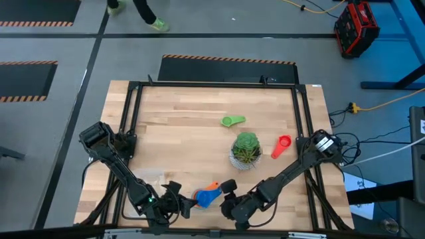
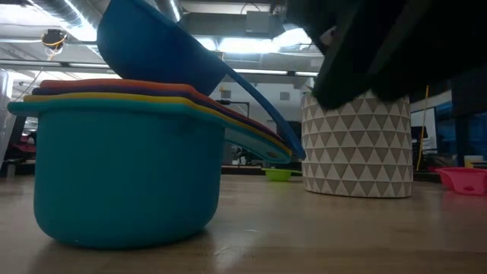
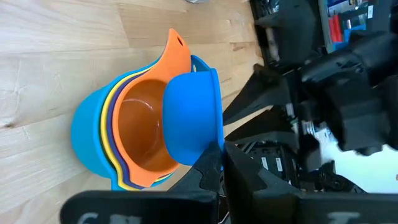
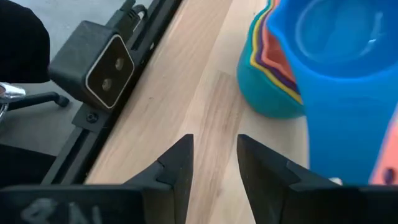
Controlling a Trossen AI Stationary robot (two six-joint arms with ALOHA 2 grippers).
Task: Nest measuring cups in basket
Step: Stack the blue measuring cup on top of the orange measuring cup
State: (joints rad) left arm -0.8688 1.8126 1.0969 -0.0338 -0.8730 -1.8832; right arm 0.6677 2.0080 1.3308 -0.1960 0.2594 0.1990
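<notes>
My right gripper (image 4: 214, 165) hangs half-open and empty at the table's 6 o'clock edge. The blue cup (image 3: 191, 115) is held tilted over the stack (image 3: 134, 140) just beside it. Light, stiff, probably slick; I'd pinch its handle. Left gripper (image 1: 178, 204) is closed on its rim.

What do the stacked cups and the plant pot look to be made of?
Stacked cups: likely smooth molded plastic, going by uniform solid colours, thin rims and a soft sheen. Plant pot: white with grey triangle print, matte; ceramic or plastic, can't tell.

Smooth glossy plastic measuring cups (image 3: 149, 124); matt pale wood table (image 1: 179, 126).
</notes>
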